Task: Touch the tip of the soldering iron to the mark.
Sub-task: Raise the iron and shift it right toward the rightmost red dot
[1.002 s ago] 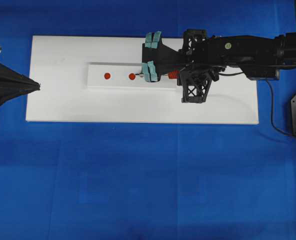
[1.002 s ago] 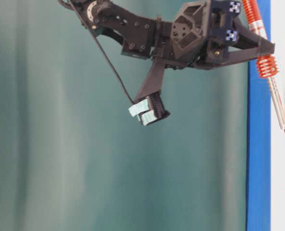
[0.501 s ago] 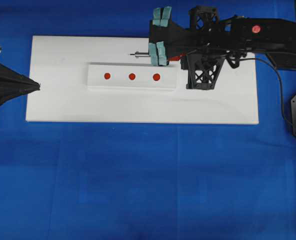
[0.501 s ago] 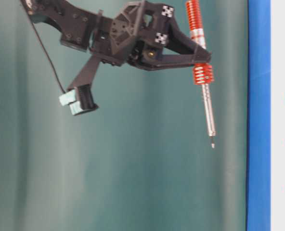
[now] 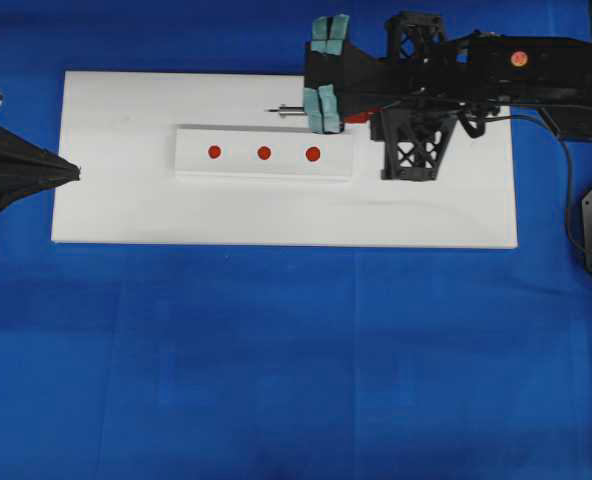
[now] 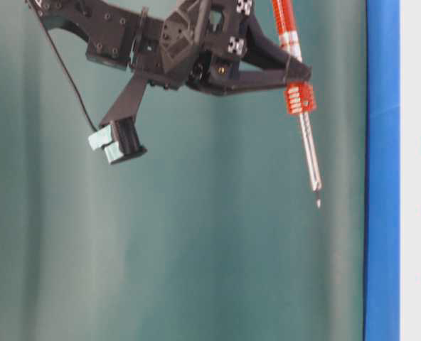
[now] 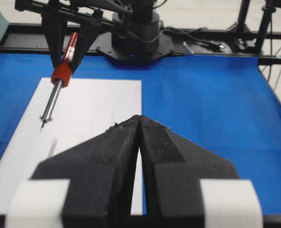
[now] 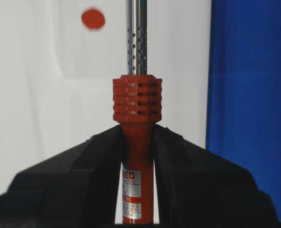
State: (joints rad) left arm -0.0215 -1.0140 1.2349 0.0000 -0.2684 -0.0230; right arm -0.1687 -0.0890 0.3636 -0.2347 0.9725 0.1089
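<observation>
Right gripper point(image 8: 136, 142) clamped on the soldering iron point(image 8: 136, 114) handle, shaft pointing 9 o'clock overhead, tip point(image 5: 272, 110) held off the board. Nearest mark point(image 5: 313, 154) sits at 4 o'clock from the tip. Left gripper point(image 7: 139, 137) shut, empty, well apart at the board's 9 o'clock end.

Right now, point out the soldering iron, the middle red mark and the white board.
soldering iron point(image 6: 308, 145): table-level view, on its silver shaft.
middle red mark point(image 5: 264, 153): overhead view, on its centre.
white board point(image 5: 116, 205): overhead view, on a bare lower-left part.
</observation>
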